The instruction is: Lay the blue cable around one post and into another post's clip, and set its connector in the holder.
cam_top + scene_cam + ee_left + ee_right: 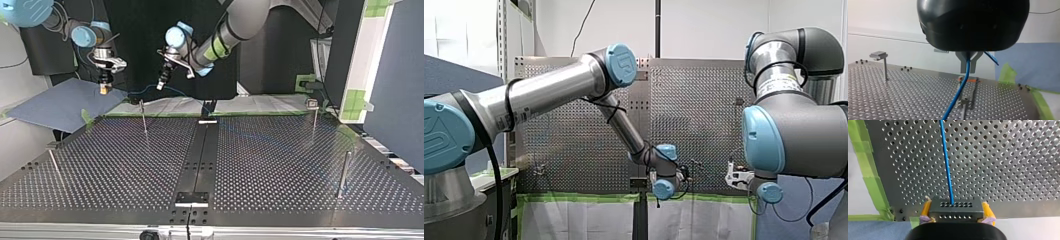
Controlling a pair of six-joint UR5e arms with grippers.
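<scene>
Connector (955,210) at edge of table (1010,170).

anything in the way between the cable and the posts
Nothing visible does. The left gripper holds the cable and the right gripper holds its connector. In the top view, only the white, green-taped strip and bare perforated table lie between them and the nearest post.

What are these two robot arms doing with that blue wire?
My right gripper holds the grey connector between its yellow pads, while my left gripper pinches the blue cable a little further along. Both hover near the far edge of the perforated table in the top view. I can't tell whether the cable passes around a post yet.
</scene>
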